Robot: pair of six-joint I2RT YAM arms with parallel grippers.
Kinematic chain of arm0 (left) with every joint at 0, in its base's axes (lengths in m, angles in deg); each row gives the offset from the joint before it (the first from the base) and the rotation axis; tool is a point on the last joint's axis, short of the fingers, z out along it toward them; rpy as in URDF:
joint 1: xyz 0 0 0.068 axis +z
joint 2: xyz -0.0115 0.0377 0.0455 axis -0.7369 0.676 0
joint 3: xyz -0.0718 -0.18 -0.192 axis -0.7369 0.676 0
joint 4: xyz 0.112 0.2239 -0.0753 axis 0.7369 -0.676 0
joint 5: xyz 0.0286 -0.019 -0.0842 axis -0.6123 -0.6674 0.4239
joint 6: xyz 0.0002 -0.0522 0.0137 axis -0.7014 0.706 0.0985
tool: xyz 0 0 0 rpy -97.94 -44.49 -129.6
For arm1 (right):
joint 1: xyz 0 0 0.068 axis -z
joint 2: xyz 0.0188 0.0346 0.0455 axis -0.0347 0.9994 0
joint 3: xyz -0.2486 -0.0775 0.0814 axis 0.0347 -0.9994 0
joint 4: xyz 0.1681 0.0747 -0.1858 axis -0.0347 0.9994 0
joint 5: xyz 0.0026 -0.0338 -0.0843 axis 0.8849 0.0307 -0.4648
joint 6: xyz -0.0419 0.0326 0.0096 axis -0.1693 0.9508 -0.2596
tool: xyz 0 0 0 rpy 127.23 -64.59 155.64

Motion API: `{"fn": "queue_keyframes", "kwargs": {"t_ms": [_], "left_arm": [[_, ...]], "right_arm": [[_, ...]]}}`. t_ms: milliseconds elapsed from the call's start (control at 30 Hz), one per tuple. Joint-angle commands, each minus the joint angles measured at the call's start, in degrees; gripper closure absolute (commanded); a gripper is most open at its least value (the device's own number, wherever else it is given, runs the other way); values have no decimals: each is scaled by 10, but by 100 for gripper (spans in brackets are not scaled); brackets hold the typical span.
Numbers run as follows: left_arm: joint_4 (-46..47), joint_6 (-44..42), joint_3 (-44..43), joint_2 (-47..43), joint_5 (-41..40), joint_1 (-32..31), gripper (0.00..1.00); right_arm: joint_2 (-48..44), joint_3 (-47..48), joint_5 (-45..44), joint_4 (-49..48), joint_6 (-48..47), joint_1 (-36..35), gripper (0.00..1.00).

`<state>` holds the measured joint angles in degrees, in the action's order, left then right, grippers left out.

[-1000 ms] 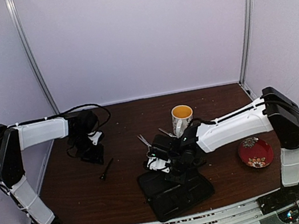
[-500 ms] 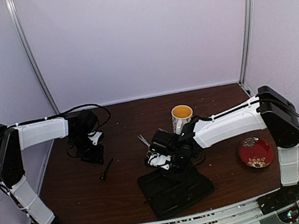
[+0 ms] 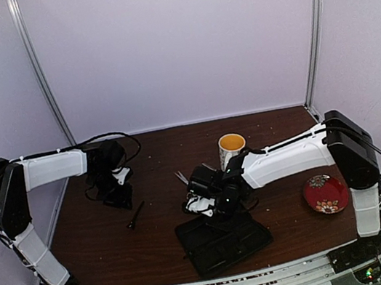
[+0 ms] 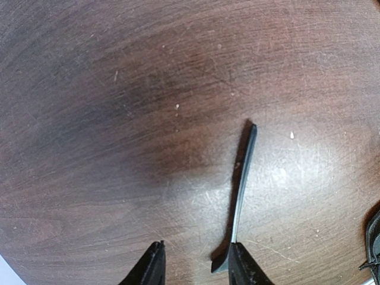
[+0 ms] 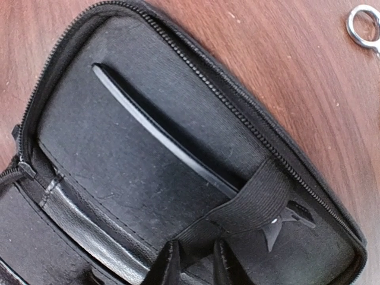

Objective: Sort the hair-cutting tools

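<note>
A thin black clip (image 4: 240, 190) lies on the brown table; it also shows in the top view (image 3: 135, 215). My left gripper (image 4: 196, 265) is open just above the table, and the clip's near end lies beside the inner side of its right finger. My right gripper (image 5: 195, 264) hovers over the open black case (image 5: 119, 154) with its jaws slightly apart on either side of the elastic strap (image 5: 261, 196). A second black clip (image 5: 160, 136) lies tucked under that strap. Silver scissors (image 3: 182, 179) lie on the table behind the case, and a ring handle (image 5: 363, 27) shows in the right wrist view.
A white patterned mug (image 3: 231, 148) stands at the back centre. A red floral plate (image 3: 325, 193) lies at the right. The black case (image 3: 222, 240) lies open near the front edge. Grey walls close in the table.
My right gripper has hardly moved over the case. The left arm and the loose clip have not moved.
</note>
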<state>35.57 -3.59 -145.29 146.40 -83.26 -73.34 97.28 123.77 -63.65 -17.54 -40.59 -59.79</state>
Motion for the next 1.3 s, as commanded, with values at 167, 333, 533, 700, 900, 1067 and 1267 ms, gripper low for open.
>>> {"fn": "queue_keyframes", "kwargs": {"t_ms": [167, 333, 533, 700, 900, 1067, 1267], "left_arm": [[-12, -3, -4, 1, 3, 5, 64], [-12, -3, -3, 10, 3, 4, 63], [-9, -8, -6, 24, 11, 4, 64], [5, -17, 0, 26, 38, 4, 64], [9, -20, 5, 39, 41, 4, 64], [12, -22, 7, 47, 43, 2, 65], [15, -26, 6, 57, 48, -3, 67]], "right_arm": [[30, -3, -17, -7, -15, -8, 100], [-53, -37, 6, -27, -29, 8, 100], [-93, -79, 137, -71, -40, 44, 100], [-57, -80, 221, -83, -47, 82, 100], [-41, -90, 320, -109, -48, 120, 100], [-52, -100, 352, -119, -56, 131, 100], [-48, -100, 385, -119, -56, 138, 100]]}}
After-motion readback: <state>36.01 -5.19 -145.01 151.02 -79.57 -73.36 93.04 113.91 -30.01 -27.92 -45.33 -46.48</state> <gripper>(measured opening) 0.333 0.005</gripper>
